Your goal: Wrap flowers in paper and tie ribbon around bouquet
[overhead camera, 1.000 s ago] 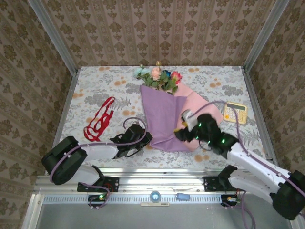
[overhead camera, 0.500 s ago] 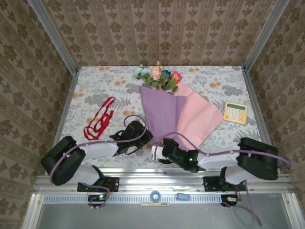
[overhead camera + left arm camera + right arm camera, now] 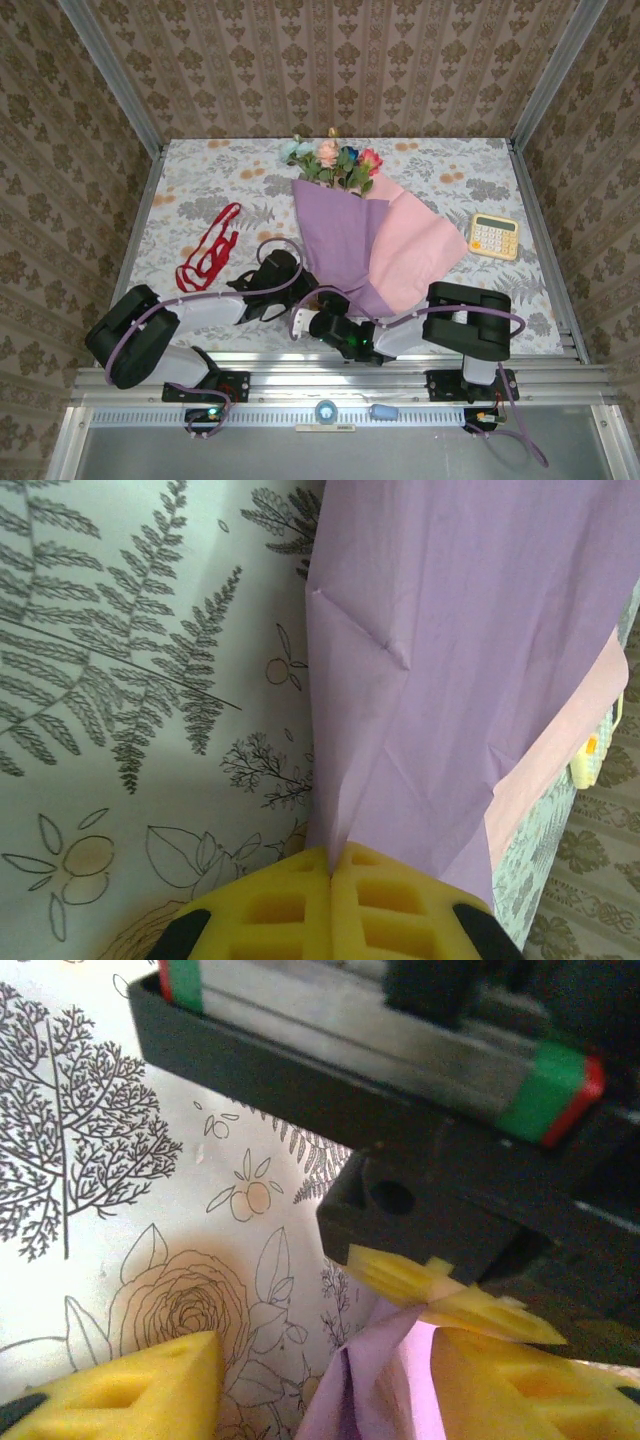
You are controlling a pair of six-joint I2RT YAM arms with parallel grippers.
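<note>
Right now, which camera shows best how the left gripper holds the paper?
Left wrist: the left gripper is shut on the narrow lower end of the paper, creases sharp. Right wrist shows that end crumpled inside the open right gripper. Top external shows the whole sheet, its end hidden by the arms.

The paper lies in the middle of the table, wrapped over the flowers, whose heads stick out past its far edge. The ribbon lies to its left, well apart. The calculator sits to its right, near the table's right edge. The left claw pinches the paper's near left edge. The right claw sits at the paper's near tip, facing the left claw, one finger on either side of the tip.
</note>
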